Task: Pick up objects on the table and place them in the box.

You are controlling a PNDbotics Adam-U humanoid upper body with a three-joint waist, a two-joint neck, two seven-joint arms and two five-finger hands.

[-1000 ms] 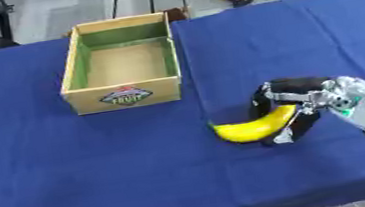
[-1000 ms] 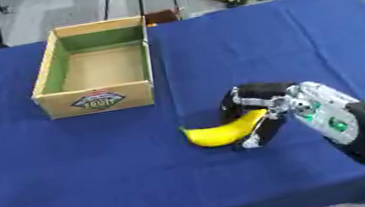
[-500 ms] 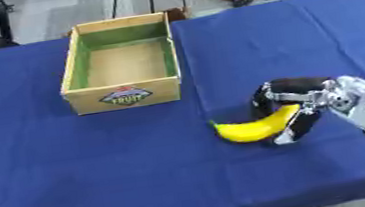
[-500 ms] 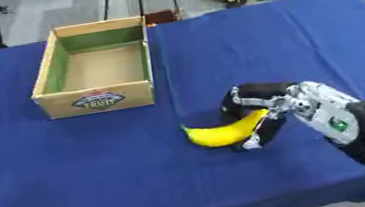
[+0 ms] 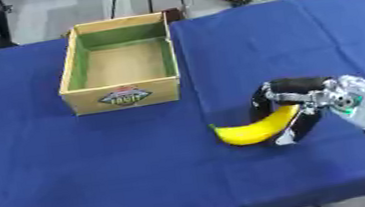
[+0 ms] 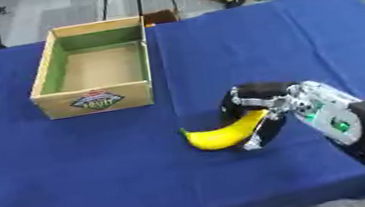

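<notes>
A cardboard box is sitting at about ten o'clock on the desk, open at the top, with nothing showing on its bare floor. Its walls are looking thin and stiff, green inside, with a diamond-shaped printed label on the near face. The desk is wearing a dark blue cloth, matte and slightly wrinkled.

Moving toward four o'clock, a banana is lying on the cloth, well apart from the box. It is smooth, curved and bright yellow, with its blunt tip pointing toward nine o'clock and its other end running into the robot hand.

The right robot hand is coming in from four o'clock, black with silver joints, and is curling its fingers over the far side of the banana while the thumb is closing on the near side, so it is gripping the fruit near one end. Whether the banana is already clear of the cloth is hard to tell. The left robot hand is not showing in either view.

To do this step well, the grip is probably needing to settle closer to the middle of the curve, since a glossy skin held by one end is likely to pivot or slip. Lifting straight up before carrying toward ten o'clock, high enough to clear the box's near wall, is looking wise.
</notes>
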